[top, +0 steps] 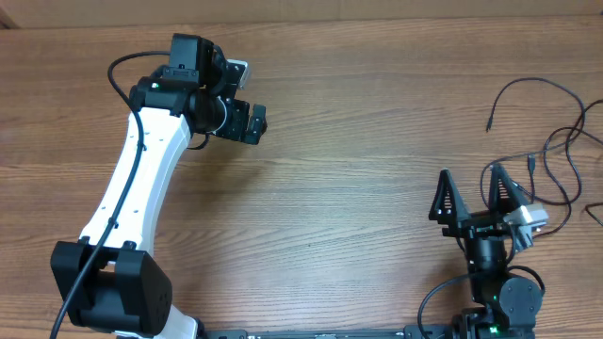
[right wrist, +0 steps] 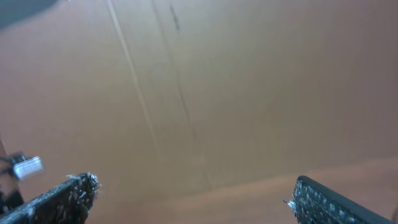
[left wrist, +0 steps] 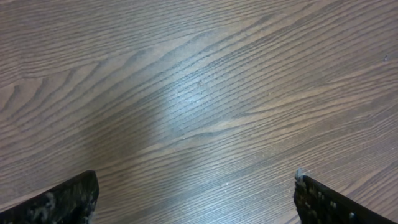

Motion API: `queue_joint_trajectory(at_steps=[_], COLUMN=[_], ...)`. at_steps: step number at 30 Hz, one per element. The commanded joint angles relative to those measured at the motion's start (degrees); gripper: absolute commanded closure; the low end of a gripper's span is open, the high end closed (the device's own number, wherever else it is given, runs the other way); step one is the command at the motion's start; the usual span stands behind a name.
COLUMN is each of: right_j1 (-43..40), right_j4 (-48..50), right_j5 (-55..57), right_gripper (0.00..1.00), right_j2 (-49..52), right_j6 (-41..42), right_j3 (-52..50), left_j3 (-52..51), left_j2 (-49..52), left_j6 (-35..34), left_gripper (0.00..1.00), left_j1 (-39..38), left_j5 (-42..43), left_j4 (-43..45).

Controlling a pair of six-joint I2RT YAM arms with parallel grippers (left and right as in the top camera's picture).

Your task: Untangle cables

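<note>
The left gripper [left wrist: 196, 188] hangs over bare, grained wood near the table's [top: 358, 141] far left, its jaws wide apart and holding nothing, likely parked clear of the work. Near the front right edge, the right gripper [top: 471, 193] also gapes empty, just beside the cables [top: 551, 151]. These thin, limp black cords lie in crossing loops by the right edge, not yet separated.

Wood-grain table [top: 358, 141], thin black cables [top: 556, 141] lying in loose strands at its right edge
</note>
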Motion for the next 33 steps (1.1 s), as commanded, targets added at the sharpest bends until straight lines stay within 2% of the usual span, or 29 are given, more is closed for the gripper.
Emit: queue_joint_trajectory(at_steps=[1,7,10,14,19,21,22,33], right_j1=[-0.83,-2.45,-4.09,-4.76,-4.76,-4.76,-4.72,-4.72], right_j4=[-2.97,-26.10,-30.75,-32.50,-32.50,-32.44,-32.46,-32.37], right_j5=[0.48,0.48,0.42,0.44,-0.13,-1.09,-0.79,-0.79], right_gripper=[0.00,0.00,0.00,0.00,0.00,0.00,0.00,0.00], right_j2=[-2.36,-13.84,-14.71,-14.71,-14.71,-14.71,-14.71,-14.69], right_j6=[-0.20,-0.20,-0.17,-3.74,-15.89,-26.10,-28.06,-28.15], right_j3=[-0.59,-0.59,-0.59,-0.59,-0.59,-0.59,-0.59,-0.59], left_j3=[0.04,0.04,0.04,0.04,0.04,0.04,0.04,0.04], left_j2=[-1.03,-1.03,-1.03,-1.03,-1.03,-1.03,-1.03,-1.03], left_j6=[-0.96,-0.96,-0.96,-0.96,-0.96,-0.96,-0.96,-0.96], left_gripper=[0.00,0.00,0.00,0.00,0.00,0.00,0.01,0.00], left_j1=[0.09,0.09,0.15,0.04,0.00,0.00,0.00,0.11], left_j5=[-0.13,-0.13,-0.13,-0.13,-0.13,-0.13,-0.13,-0.13], left_j4=[-0.07,-0.07,-0.07,-0.07,-0.07,-0.07,-0.07,-0.07])
